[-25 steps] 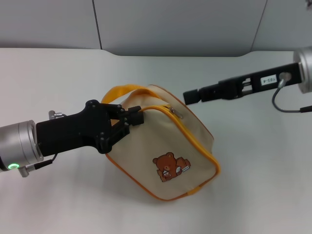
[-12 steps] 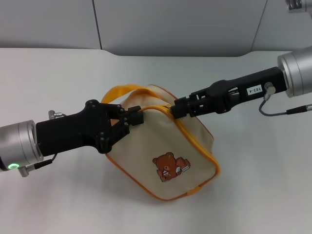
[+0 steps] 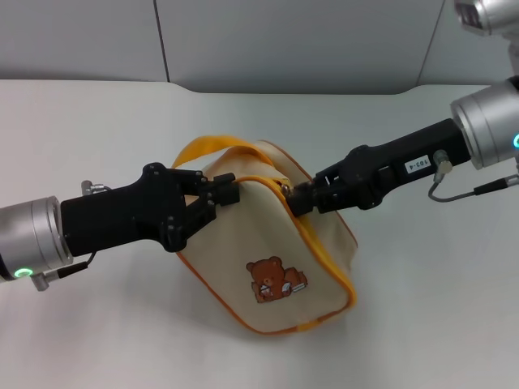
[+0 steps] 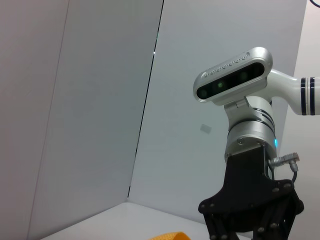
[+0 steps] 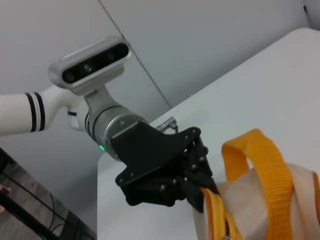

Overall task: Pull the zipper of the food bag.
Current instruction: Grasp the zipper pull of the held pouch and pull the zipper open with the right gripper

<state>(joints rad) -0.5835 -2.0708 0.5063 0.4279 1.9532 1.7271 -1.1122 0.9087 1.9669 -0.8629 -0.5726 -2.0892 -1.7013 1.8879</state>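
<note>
Zipper (image 3: 312, 235) reached by right gripper (image 3: 297, 197).

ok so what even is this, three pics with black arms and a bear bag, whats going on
It is a two-armed robot seen by three cameras. The wide picture comes from its head, looking down at a white table. The other two come from cameras on its wrists, each showing the opposite arm. On the table lies a beige food bag with a bear print and an orange strap handle. The left claw is clamped on the bag's orange-trimmed edge, steadying it. The right claw sits at the zipper, right where its pull tab is; it is still closing and has not gripped the tab yet.
</note>
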